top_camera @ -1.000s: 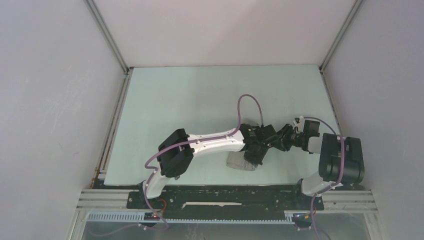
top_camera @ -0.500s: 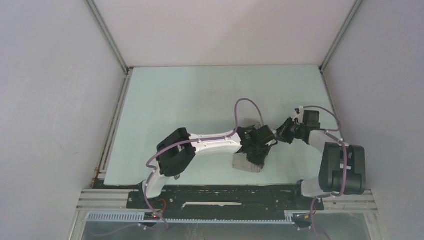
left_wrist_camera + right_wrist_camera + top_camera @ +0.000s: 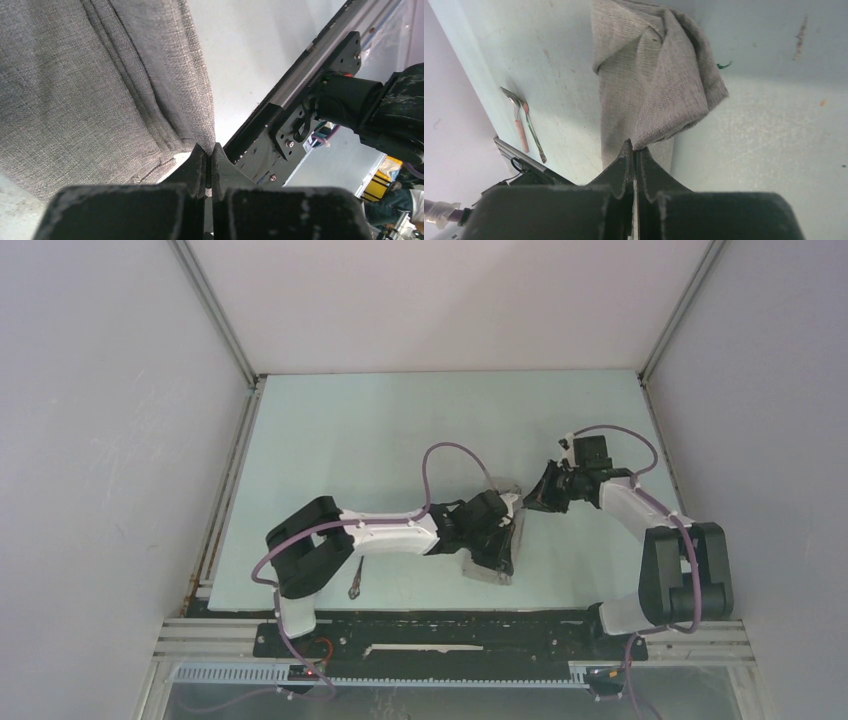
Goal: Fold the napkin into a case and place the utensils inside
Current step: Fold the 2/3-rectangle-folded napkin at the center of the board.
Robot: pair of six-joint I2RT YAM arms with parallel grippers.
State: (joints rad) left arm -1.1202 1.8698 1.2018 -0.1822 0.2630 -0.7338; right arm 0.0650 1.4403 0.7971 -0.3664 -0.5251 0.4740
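The grey napkin (image 3: 487,570) lies folded into a narrow strip near the table's front edge, right of centre. My left gripper (image 3: 505,542) is shut on the napkin's (image 3: 100,90) near edge, its tips (image 3: 210,150) pinching the cloth. My right gripper (image 3: 532,502) is shut on a corner of the napkin (image 3: 659,75) at its far end, and the cloth bunches and lifts there. The utensils (image 3: 355,585) lie side by side on the table to the left, near the front edge: a spoon (image 3: 519,131) with a pinkish handle and a metal fork (image 3: 533,136).
A black front rail (image 3: 450,625) runs along the table's near edge, close to the napkin. Grey enclosure walls (image 3: 120,440) stand left, right and behind. The left forearm (image 3: 390,535) stretches across between the utensils and the napkin.
My right gripper has shut on the napkin's corner and moved away from the front edge with it. The left arm's elbow has swung left, uncovering the utensils.
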